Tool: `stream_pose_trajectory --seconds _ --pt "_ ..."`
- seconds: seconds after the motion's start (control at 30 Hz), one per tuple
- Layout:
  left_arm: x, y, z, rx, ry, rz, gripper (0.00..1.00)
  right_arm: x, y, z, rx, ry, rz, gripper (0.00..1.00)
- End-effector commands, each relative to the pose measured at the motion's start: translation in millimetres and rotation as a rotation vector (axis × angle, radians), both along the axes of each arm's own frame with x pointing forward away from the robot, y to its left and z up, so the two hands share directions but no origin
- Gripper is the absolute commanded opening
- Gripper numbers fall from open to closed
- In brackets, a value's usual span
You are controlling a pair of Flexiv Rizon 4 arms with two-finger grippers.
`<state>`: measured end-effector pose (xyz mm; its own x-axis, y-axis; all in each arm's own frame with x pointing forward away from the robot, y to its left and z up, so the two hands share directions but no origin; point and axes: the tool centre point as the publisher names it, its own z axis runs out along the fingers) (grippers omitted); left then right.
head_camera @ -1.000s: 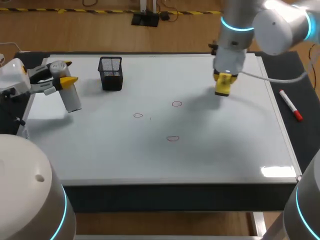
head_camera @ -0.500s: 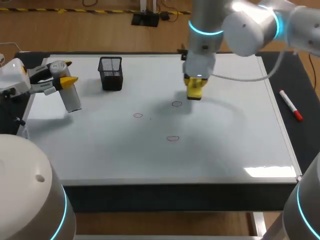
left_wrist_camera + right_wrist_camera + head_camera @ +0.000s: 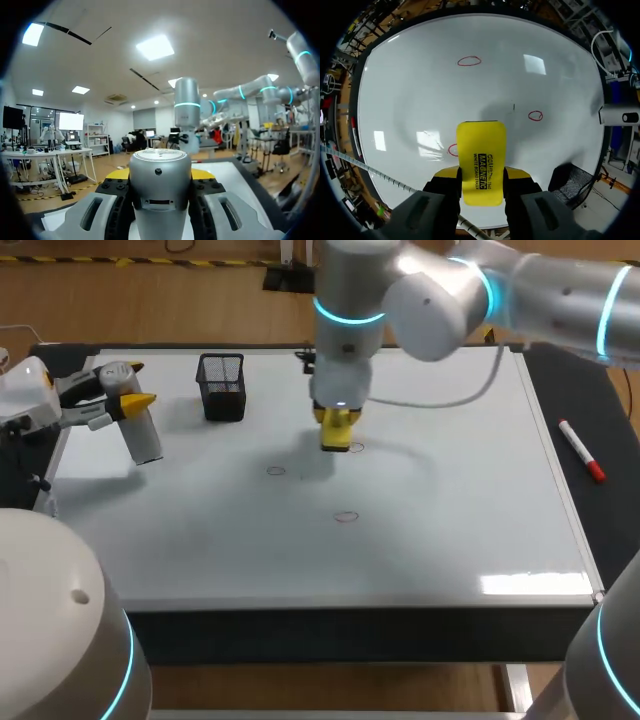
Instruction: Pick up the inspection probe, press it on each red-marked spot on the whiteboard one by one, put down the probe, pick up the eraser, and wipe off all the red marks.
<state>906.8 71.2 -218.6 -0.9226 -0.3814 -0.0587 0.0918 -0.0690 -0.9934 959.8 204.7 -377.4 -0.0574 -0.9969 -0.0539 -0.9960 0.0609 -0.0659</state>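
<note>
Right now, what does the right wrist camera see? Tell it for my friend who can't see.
The right hand holds a yellow eraser between its two fingers, over the whiteboard. Three red circles are on the board: one peeks out beside the eraser, one lies farther ahead, and one sits toward the black mesh basket.

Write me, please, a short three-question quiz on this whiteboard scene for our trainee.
1. True or false: the right gripper is shut on the yellow rectangular eraser.
2. How many red circle marks show on the white whiteboard?
3. The left gripper holds: A) the silver cylindrical probe, B) the eraser, C) nothing.
Key: 1 true; 2 three; 3 A.
</note>
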Motion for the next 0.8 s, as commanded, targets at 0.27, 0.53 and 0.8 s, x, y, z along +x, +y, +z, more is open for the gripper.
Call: stream_pose_trajectory --seconds 0.27,0.53,0.8 --pt "0.0 0.5 0.6 -0.001 -0.001 -0.002 0.0 -13.7 60.3 -8.1 -0.109 0.0 0.006 0.0" --pt "0.0 0.5 0.6 -0.001 -0.001 -0.002 0.0 -29.3 97.7 -10.7 -0.109 -0.009 0.031 0.0" --pt "0.0 0.5 0.6 -0.001 -0.001 -0.002 0.0 -44.3 116.3 -12.5 -0.073 -0.032 0.057 0.0"
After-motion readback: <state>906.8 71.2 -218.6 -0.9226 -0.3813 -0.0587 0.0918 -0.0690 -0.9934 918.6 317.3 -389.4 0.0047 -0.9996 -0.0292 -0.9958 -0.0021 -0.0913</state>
